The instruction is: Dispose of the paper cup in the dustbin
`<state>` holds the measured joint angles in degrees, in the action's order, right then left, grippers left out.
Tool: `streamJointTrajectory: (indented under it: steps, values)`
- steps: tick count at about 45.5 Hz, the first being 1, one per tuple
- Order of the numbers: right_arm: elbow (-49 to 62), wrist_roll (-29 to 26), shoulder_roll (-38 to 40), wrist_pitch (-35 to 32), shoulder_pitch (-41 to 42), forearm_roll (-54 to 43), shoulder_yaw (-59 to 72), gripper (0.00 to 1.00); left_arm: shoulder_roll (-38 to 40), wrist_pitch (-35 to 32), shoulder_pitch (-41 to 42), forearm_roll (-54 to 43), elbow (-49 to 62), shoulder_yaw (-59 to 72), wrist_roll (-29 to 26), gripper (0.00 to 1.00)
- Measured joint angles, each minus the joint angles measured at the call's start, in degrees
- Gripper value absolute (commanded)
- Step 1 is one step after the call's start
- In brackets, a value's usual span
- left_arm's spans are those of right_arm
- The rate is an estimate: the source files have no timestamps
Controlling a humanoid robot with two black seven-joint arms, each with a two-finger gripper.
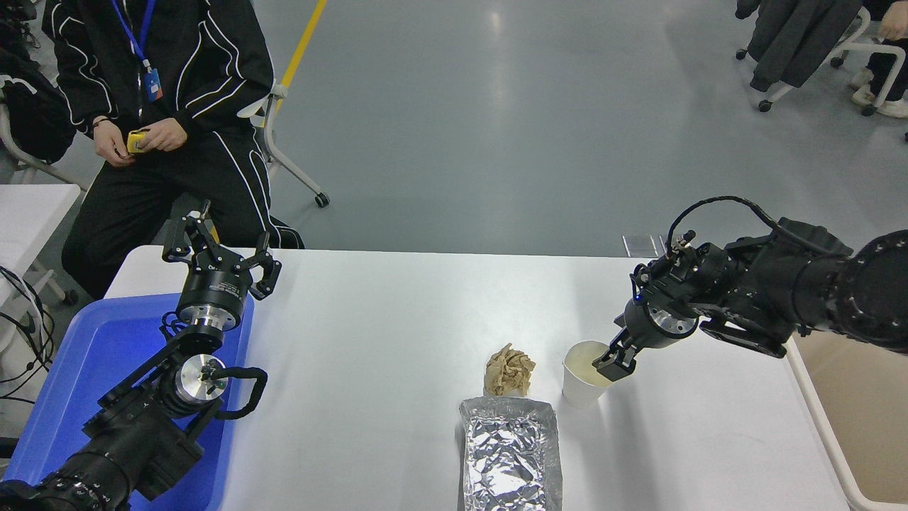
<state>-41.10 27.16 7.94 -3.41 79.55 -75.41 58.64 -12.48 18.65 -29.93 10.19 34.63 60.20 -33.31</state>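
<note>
Paper cup (583, 381) — small, white, tapered, cream inside, upright on the white table (369, 319) beside a crumpled brown paper ball (508, 370). Right gripper (614, 360) at its right rim; jaw state cannot be told. Dustbin (826, 426) — beige, off the table's right edge. Left gripper (220, 257) parked, fingers spread.

Right gripper (614, 363) sits at the cup (586, 375)'s right rim, fingers straddling the wall; cup upright on the table (397, 312), beside paper ball (509, 370) and foil (511, 454); left gripper (220, 257) parked over blue tray (85, 369); bin (851, 397) far right
</note>
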Motion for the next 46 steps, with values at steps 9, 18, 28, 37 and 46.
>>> streamJointTrajectory:
  steps: [9,18,28,37,46]
  values:
    - [2.90,0.01,-0.07,0.25,-1.24,0.20,0.20,0.25,0.00,0.00,0.00,0.00,0.00,0.00,0.00,1.00]
    - [3.92,0.31,-0.10,0.13,-1.68,0.20,0.34,0.00,0.00,0.00,-0.01,0.00,0.00,0.00,0.00,1.00]
    - [4.28,1.63,-0.11,-0.11,-1.78,0.13,1.04,0.00,0.00,0.00,-0.01,-0.02,0.00,0.00,0.00,1.00]
    - [4.37,2.63,-0.05,-0.42,-1.62,0.57,1.11,0.00,0.00,0.00,-0.01,-0.02,0.00,0.00,0.00,1.00]
    - [4.46,4.14,0.33,-0.36,0.32,3.45,-0.55,0.00,0.00,0.00,-0.01,-0.02,0.00,0.00,0.00,1.00]
